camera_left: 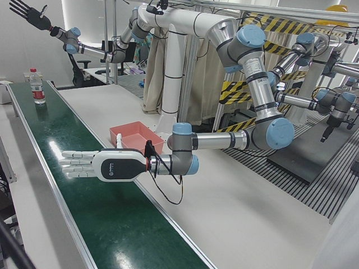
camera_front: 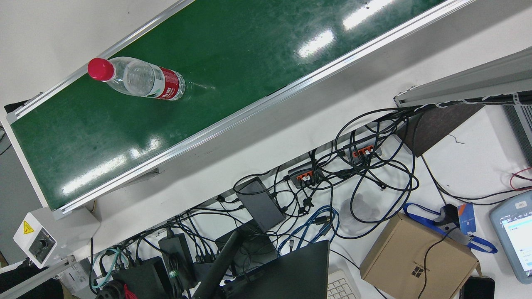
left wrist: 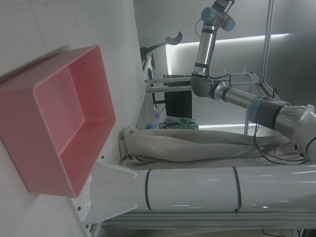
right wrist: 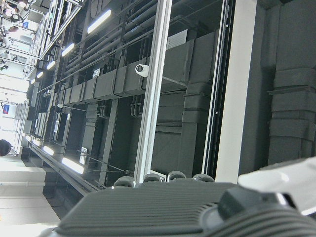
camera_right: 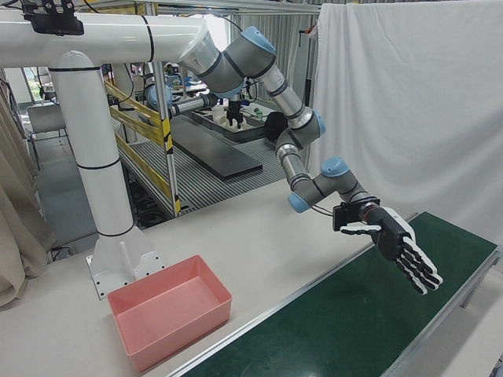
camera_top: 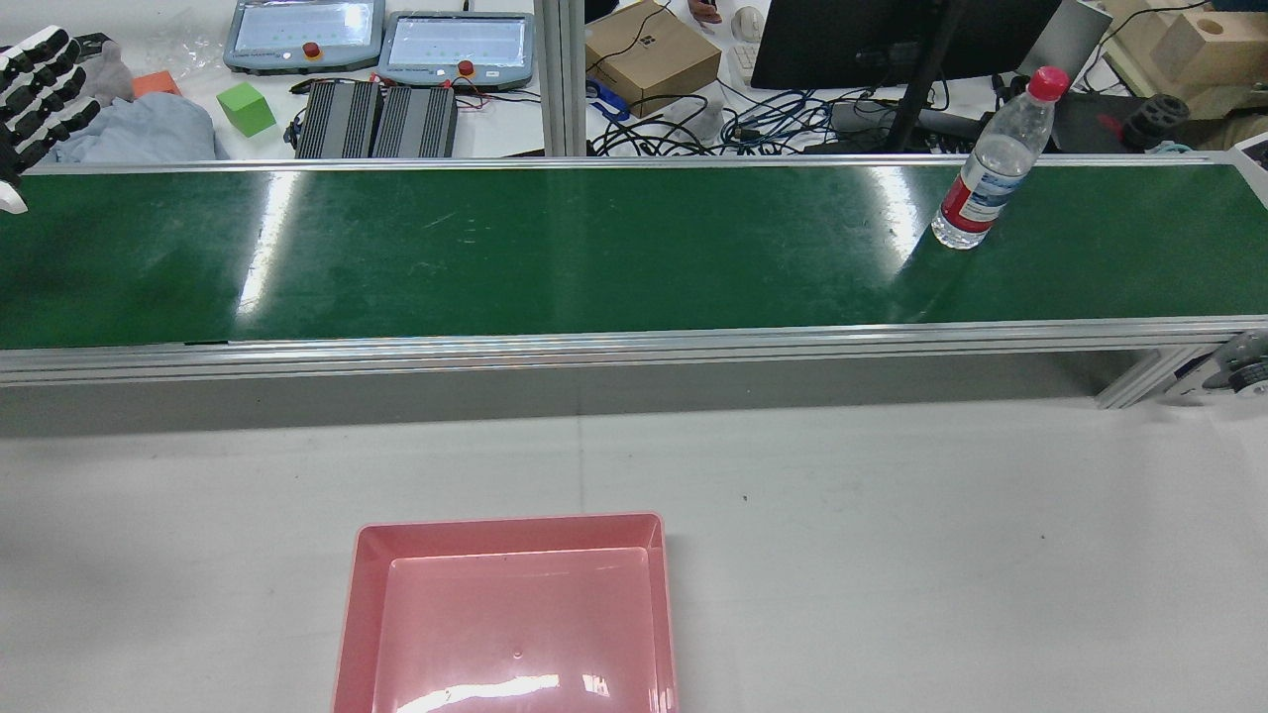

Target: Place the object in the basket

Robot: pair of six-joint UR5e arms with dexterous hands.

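Seen from behind the arms, the left hand sits at the far left edge, over the end of the green conveyor belt, fingers spread flat and holding nothing. The left-front view shows that same hand stretched out level above the belt, palm facing sideways, well apart from the bottle.

Nearer the middle, on the white table just in front of the belt, lies the pink basket, with nothing in it.

Farther right, the water bottle stands upright on the belt near its far rail, red cap up, red label around its lower body.

The right hand is raised high in the air above the bottle's end of the belt, fingers splayed wide, holding nothing.
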